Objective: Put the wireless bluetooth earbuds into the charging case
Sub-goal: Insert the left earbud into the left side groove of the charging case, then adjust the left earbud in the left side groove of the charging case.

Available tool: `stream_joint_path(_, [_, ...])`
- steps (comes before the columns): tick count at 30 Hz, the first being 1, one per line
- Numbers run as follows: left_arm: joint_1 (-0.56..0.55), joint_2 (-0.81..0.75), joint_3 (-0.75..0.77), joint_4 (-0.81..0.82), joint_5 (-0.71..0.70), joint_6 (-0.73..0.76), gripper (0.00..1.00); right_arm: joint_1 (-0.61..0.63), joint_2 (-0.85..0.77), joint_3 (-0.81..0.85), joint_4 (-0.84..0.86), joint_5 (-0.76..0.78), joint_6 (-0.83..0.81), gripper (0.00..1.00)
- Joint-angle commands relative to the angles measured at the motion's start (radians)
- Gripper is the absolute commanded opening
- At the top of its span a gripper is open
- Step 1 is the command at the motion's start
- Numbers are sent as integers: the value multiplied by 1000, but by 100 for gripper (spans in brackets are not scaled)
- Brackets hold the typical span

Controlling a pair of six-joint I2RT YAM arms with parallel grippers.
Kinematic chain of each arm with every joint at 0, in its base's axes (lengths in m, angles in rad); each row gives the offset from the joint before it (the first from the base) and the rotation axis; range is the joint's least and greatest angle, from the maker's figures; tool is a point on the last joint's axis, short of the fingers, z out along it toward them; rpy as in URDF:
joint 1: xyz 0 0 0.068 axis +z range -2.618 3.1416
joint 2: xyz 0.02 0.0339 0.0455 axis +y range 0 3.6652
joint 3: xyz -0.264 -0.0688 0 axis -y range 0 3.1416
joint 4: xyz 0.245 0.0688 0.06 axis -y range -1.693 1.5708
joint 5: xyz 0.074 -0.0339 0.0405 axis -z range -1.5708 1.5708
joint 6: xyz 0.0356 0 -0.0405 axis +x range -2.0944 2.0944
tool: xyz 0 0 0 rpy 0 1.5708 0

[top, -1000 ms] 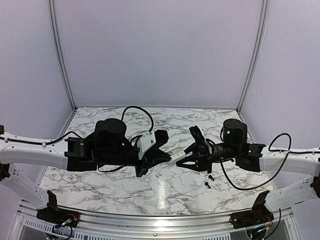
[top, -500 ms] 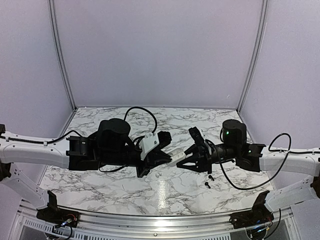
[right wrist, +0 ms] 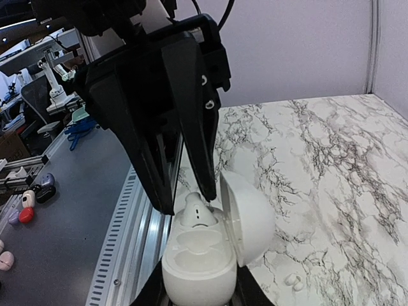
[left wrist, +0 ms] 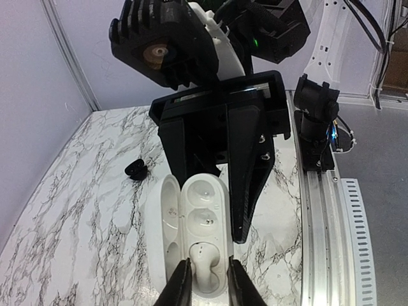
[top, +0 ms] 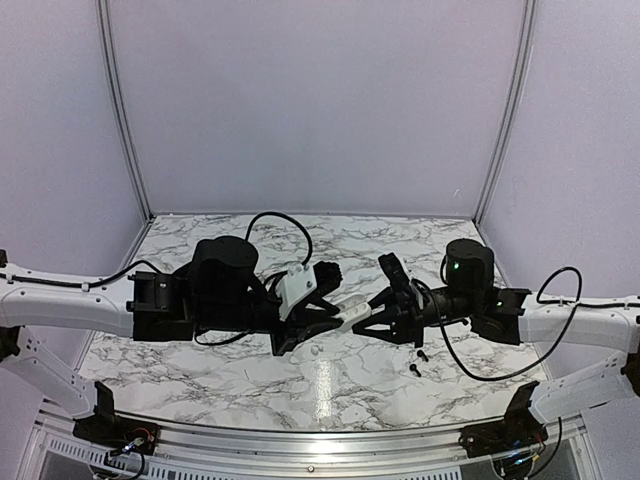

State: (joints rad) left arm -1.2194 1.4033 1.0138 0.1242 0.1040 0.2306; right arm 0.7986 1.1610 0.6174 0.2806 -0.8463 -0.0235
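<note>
My right gripper [top: 388,312] is shut on the white charging case [top: 352,316], held above the table with its lid [right wrist: 247,215] swung open. A glossy white earbud [left wrist: 208,266] sits in one socket of the case [left wrist: 204,217]; the two hollows beside it [right wrist: 199,247] are empty. My left gripper [left wrist: 209,282] hovers over that earbud, its fingers slightly apart on either side and not pinching it. Another white earbud [top: 315,351] lies on the marble below. Two black earbuds [top: 418,362] lie near the right arm; one of them [left wrist: 135,169] shows beyond the case.
An aluminium rail [left wrist: 317,210] runs along the near edge of the table. The two grippers point at each other, nearly touching, above the marble table [top: 240,360]. Small coloured objects [right wrist: 25,203] lie off the table, beyond the rail. Booth walls close the back and sides.
The left gripper's fingers have parted a little around the white earbud, which stays seated in the case. Both arms have barely moved.
</note>
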Motion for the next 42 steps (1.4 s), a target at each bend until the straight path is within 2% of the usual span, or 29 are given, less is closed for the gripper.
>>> stream_joint_path(1, [-9,-47,16,-41,-2,3,22,5,-16,6,58,5,-3,0])
stream_joint_path(6, [-9,-65,12,-50,-18,1,22,4,-15,5,60,4,-1,0])
stream_joint_path(14, [-9,-67,12,-51,-20,2,8,5,-6,8,70,0,5,0])
stream_joint_path(42, [-8,35,83,-116,-96,9,5,11,-9,18,72,-33,5,0])
